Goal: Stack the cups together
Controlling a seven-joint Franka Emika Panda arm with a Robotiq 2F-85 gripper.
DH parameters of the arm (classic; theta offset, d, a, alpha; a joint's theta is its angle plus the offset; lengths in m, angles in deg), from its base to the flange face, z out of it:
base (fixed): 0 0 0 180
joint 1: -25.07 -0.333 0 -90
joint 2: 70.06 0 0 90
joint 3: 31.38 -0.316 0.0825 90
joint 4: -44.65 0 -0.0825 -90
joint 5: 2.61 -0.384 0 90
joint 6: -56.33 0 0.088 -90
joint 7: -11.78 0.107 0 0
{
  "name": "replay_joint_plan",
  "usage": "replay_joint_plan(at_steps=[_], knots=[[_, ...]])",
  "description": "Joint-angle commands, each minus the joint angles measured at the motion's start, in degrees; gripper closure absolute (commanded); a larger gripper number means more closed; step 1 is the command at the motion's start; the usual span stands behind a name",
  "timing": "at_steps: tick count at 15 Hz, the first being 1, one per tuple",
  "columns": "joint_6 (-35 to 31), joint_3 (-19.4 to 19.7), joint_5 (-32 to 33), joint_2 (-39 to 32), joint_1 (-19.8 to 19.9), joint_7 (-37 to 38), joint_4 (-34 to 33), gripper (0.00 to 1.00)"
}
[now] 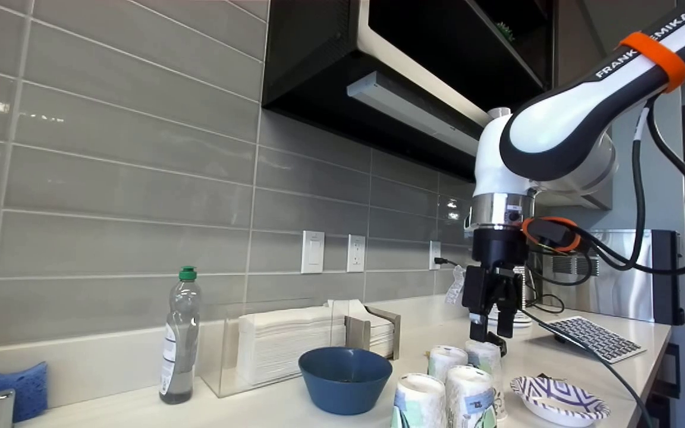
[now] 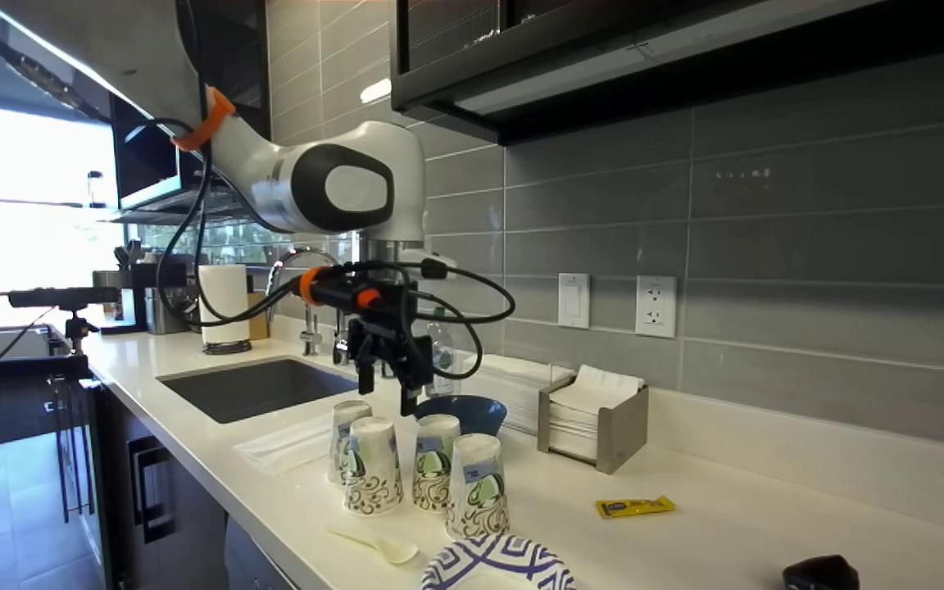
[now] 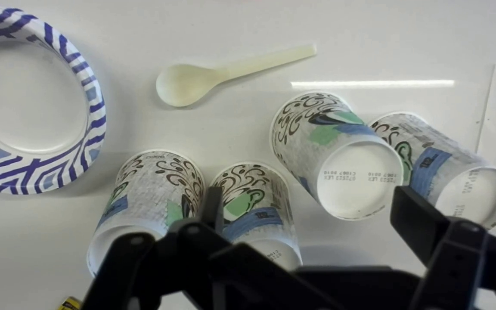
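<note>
Four small white tapered paper cups [image 2: 437, 461], printed with brown swirls and blue-green patches, stand upside down on the glossy white countertop [image 2: 734, 533]. They are grouped close together, roughly two and two, and the wrist view shows their round bases. Whether neighbouring cups touch cannot be told. The black two-fingered gripper [image 1: 492, 329] hangs above the cups, pointing down, its jaws spread wide and holding nothing; in the wrist view the base of a cup shows between them.

Beside the cups, apart from them, lies a pale cream spoon [image 3: 230, 72]. A round white paper plate [image 3: 95, 99] with a purple geometric pattern and a raised rim sits near the cups too, touching neither them nor the spoon.

Toward the wall, a dark blue round bowl [image 1: 345, 389] stands close to the cups. Near it is a brushed-metal holder [image 2: 624, 430] filled with white paper napkins [image 2: 603, 387], next to a thick stack of white paper towels [image 1: 289, 345]. A flat yellow packet [image 2: 636, 506] lies away from the cups.

Farther out, a clear plastic bottle [image 1: 181, 345] with a green cap stands upright, with a blue sponge [image 1: 6, 392] beyond it. A white keyboard [image 1: 595, 339] lies well apart from the cups. In an exterior view, a dark grey sink [image 2: 255, 393] is set into the counter, near a white paper roll [image 2: 224, 303].
</note>
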Motion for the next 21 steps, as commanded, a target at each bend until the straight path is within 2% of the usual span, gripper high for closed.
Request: replay_joint_plan(at_steps=[1, 14, 16, 17, 21], knots=[[-0.63, 0.95, -1.37, -1.14, -0.33, -1.24, -0.08, 0.00], [-2.45, 1.61, -2.55, -7.14, -0.34, -3.79, -1.23, 0.01], [-2.80, 1.61, -2.74, -7.62, -0.32, -3.97, -1.36, 0.25], [-2.89, 1.60, -2.78, -7.83, -0.30, -4.00, -1.43, 0.30], [-2.77, 1.67, -3.29, -8.52, -0.31, -4.34, -1.91, 0.60]])
